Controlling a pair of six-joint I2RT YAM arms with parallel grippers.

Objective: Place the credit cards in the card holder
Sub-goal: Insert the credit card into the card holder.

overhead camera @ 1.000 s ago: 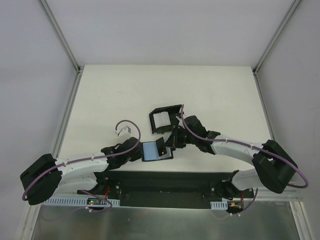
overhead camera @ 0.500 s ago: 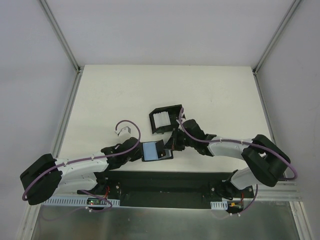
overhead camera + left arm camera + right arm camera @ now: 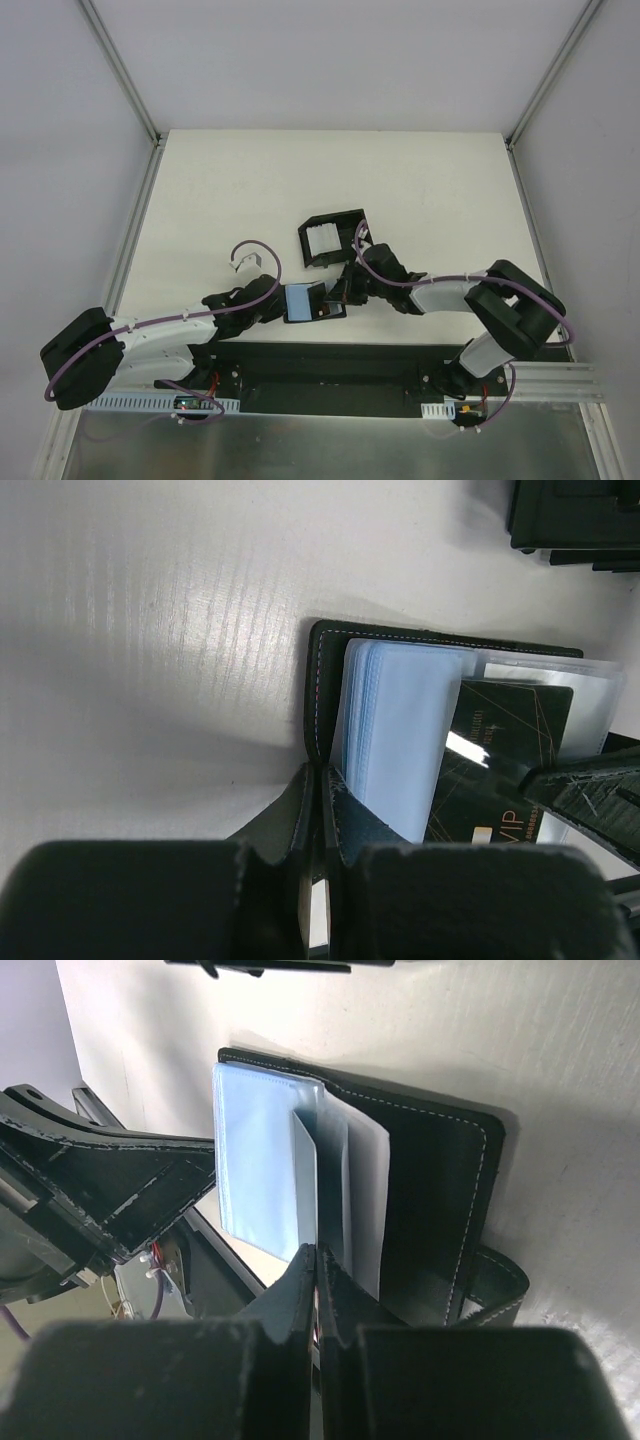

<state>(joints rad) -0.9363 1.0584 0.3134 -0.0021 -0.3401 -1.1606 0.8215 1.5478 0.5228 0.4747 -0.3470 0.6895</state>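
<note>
At the right fingertips: the right gripper is pinched shut on the near edge of one credit card, which has a dark face with gold lettering.
Just ahead of those fingertips: the card holder sits open on the table with its bluish clear sleeves fanned up. The card's far end overlaps them and seems to be entering a pocket.
Opposite side of the holder: the left gripper is clamped shut on the edge of the black cover, steadying it.
Change over the last second: the right arm's elbow has folded in toward the centre, and its gripper has edged closer to the holder. From above, less pale sleeve shows, because the card now covers more of it. The left arm has not moved.
Meaning for the task: this card is probably part-way in and not yet seated, since the fingers grip it.
Beyond the right gripper, away from the bases: a black box stands near, holding the remaining pale credit cards.
</note>
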